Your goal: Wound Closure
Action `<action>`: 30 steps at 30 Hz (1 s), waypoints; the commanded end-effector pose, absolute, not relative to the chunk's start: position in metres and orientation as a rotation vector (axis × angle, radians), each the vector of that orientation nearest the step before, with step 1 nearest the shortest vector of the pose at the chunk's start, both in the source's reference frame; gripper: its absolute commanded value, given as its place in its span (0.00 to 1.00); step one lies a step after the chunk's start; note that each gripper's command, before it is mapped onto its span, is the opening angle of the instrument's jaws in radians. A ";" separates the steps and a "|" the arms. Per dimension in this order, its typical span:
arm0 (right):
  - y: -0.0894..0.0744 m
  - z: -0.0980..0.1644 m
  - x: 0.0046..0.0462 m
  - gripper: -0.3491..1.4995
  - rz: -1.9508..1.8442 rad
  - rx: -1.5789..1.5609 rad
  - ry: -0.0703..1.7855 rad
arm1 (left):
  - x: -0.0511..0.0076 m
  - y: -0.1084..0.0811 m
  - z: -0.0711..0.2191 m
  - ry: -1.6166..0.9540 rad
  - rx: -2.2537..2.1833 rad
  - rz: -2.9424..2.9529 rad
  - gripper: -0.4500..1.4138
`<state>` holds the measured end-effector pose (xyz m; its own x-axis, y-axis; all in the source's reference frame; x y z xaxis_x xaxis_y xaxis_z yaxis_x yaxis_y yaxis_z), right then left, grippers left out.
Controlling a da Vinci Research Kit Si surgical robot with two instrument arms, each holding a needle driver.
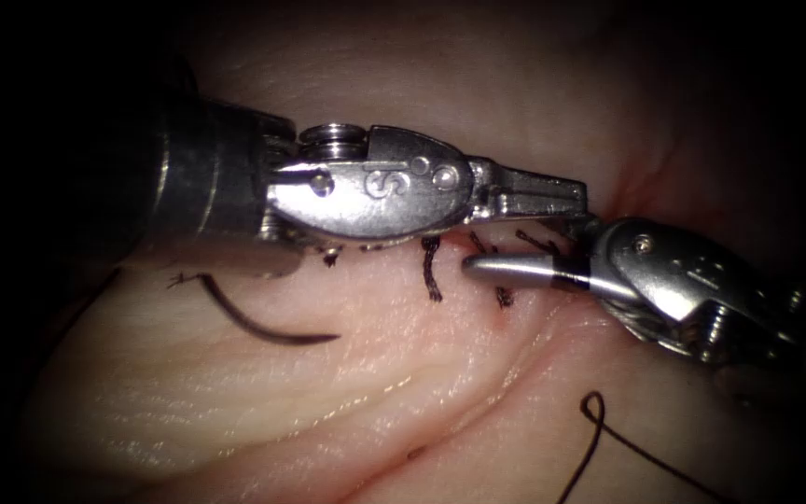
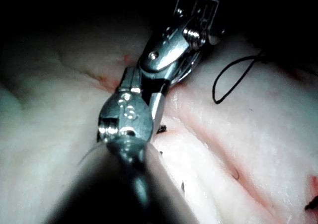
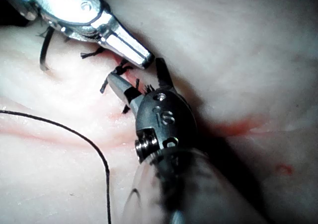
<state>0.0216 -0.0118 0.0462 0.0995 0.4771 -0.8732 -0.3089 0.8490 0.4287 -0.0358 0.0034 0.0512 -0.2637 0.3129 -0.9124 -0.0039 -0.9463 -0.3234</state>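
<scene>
Needle (image 1: pixel 268 322) lies loose on tissue (image 1: pixel 328 401), tip pointing right.

The tissue (image 1: pixel 328 411) is the surface that carries everything here, a pale piece with soft folds and a cut (image 1: pixel 478 245) that is already crossed by several dark stitches (image 1: pixel 432 269). The curved needle (image 1: pixel 254 322) lies loose on the tissue to the left of the cut, flat and not in the tissue, with nothing holding it. On the right of the cut, further toward the front, the dark thread (image 1: pixel 599 439) lies in a small loop on the tissue, and a little red fluid (image 1: pixel 641 191) sits near the cut's right end.
</scene>
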 end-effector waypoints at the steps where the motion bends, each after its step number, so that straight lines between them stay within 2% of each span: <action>1: -0.012 0.047 0.0222 0.44 0.585 0.146 1.360 | -0.0364 0.004 0.052 -0.379 -1.769 2.317 0.00; 2: -0.012 0.047 0.0221 0.16 0.587 0.142 1.363 | -0.0364 0.004 0.052 -0.379 -1.769 2.317 0.00; 3: -0.012 0.047 0.0220 0.00 0.590 0.137 1.362 | -0.0364 0.004 0.052 -0.380 -1.769 2.317 0.00; 13: -0.012 0.047 0.0214 0.00 0.608 0.046 1.368 | -0.0362 0.004 0.051 -0.388 -1.772 2.313 0.00; 14: -0.012 0.046 0.0214 0.14 0.605 0.042 1.367 | -0.0362 0.004 0.051 -0.387 -1.770 2.313 0.00; 17: -0.011 0.046 0.0210 0.98 0.603 0.059 1.382 | -0.0356 0.004 0.051 -0.384 -1.767 2.307 0.00; 22: -0.011 0.045 0.0197 0.99 0.581 0.093 1.410 | -0.0350 0.004 0.050 -0.374 -1.762 2.294 0.00; 30: -0.012 0.042 0.0127 0.99 0.445 0.239 1.339 | -0.0329 0.005 0.049 -0.363 -1.754 2.280 0.00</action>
